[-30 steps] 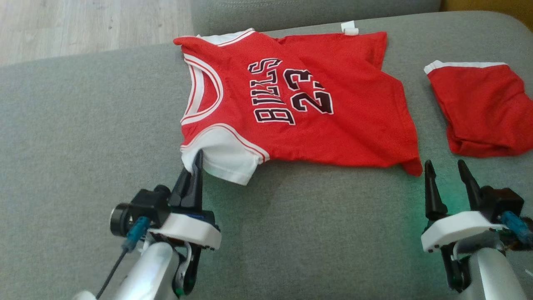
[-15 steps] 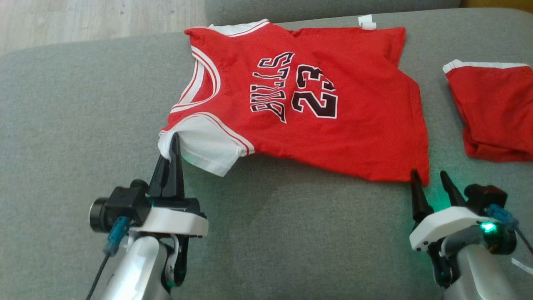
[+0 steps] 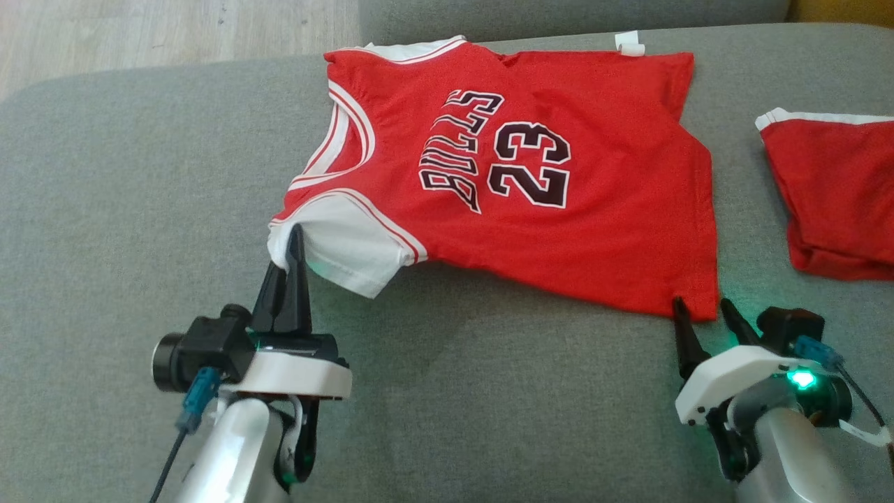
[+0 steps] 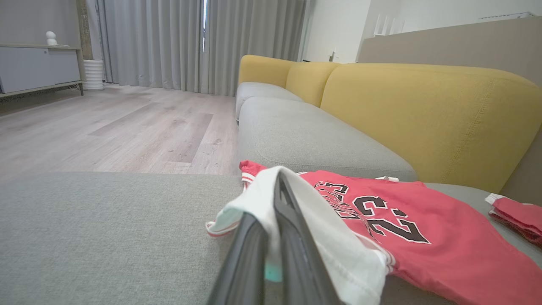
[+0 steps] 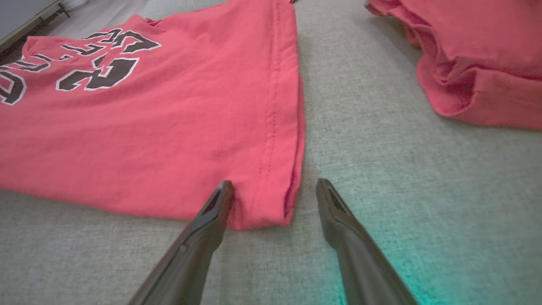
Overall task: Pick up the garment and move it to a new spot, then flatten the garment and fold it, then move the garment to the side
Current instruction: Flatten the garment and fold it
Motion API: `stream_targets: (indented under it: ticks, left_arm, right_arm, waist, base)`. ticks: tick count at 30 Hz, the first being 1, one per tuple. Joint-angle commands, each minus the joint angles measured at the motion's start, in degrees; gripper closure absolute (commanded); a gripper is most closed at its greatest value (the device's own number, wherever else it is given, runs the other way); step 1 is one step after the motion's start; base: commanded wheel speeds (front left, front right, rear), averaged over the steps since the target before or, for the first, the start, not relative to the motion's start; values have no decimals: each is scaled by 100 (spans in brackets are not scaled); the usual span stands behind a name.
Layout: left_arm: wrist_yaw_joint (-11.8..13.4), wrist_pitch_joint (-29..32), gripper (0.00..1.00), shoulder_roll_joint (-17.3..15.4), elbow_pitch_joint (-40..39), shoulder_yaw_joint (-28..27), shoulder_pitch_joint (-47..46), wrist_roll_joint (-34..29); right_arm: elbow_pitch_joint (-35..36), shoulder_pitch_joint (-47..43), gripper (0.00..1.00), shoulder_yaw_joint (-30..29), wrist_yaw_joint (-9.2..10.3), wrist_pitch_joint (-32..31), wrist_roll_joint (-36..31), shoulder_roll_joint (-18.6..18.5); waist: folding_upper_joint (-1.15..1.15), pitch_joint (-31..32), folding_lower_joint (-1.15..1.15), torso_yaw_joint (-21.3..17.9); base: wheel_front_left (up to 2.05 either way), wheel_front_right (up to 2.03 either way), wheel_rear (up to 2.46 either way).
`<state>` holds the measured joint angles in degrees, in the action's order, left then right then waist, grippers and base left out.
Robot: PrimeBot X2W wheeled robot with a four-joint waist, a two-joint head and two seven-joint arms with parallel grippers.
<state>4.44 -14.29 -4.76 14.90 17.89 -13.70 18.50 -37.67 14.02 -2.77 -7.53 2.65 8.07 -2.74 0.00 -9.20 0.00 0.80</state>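
Nearest the robot, the left gripper (image 3: 297, 234) is pinching the edge of the jersey's white sleeve (image 3: 349, 244) with its fingers pressed tight together, and the cloth is draping over the fingertips in the left wrist view (image 4: 277, 178), lifted a little off the cushion. At the lower right, the right gripper (image 3: 700, 304) is standing with its fingers spread wide and gripping nothing; in the right wrist view (image 5: 274, 184) the near hem corner of the jersey is sitting between the two fingertips, unclamped. The red jersey (image 3: 594, 237) is lying spread across the grey sofa cushion (image 3: 105, 209), print side up with dark lettering and the number 23, neck opening pointing toward the robot's left and hem toward its right. Just past the hem, apart from the jersey, a second red garment (image 3: 838, 202) is lying bunched on the same cushion. Farther off, the left wrist view is showing the sofa's yellow backrest (image 4: 423, 114), a wooden floor (image 4: 106, 127) and grey curtains (image 4: 169, 42) hanging at the far wall.
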Motion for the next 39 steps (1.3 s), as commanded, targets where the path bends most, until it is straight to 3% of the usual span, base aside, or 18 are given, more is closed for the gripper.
stream_targets:
  ticks: [1, 2, 13, 21, 28, 34, 39]
  left_arm:
    - [-36, -71, 100, -15, -184, -273, -102, -66]
    - [-47, -71, 100, -5, -178, -287, -103, -73]
    - [-236, -71, 100, 62, -331, -582, -137, -29]
    - [-492, -71, 100, 51, -1149, -1151, -504, 166]
    - [-638, -57, 100, 8, -2230, -1344, -1088, 263]
    - [-462, 248, 100, -1, -3353, -1429, -1406, 347]
    - [-247, 720, 100, -36, -4241, -1505, -1459, 397]
  right_arm:
    - [70, 130, 62, 222, 4, -89, -25, -14]
    - [77, 135, 100, 258, 4, -114, -22, -14]
    - [759, 270, 100, 547, 4, 339, 83, -14]
    - [2236, 664, 100, 543, 4, 807, -77, -40]
    - [3632, 1106, 100, 695, 4, 745, -95, -463]
    - [4653, 1260, 100, 827, 4, 277, -72, -817]
    - [5441, 1102, 100, 795, 4, -241, -117, -832]
  waist:
    - [0, -7, 0, 2]
    - [0, -11, 0, 2]
    - [0, 70, 0, -79]
    - [0, 233, 0, -219]
    - [0, 470, 0, -317]
    - [0, 648, 0, -413]
    - [0, 685, 0, -507]
  base:
    - [0, 0, 0]
    - [0, 0, 0]
    - [0, 0, 0]
    - [0, 0, 0]
    - [0, 0, 0]
    - [0, 0, 0]
    - [0, 0, 0]
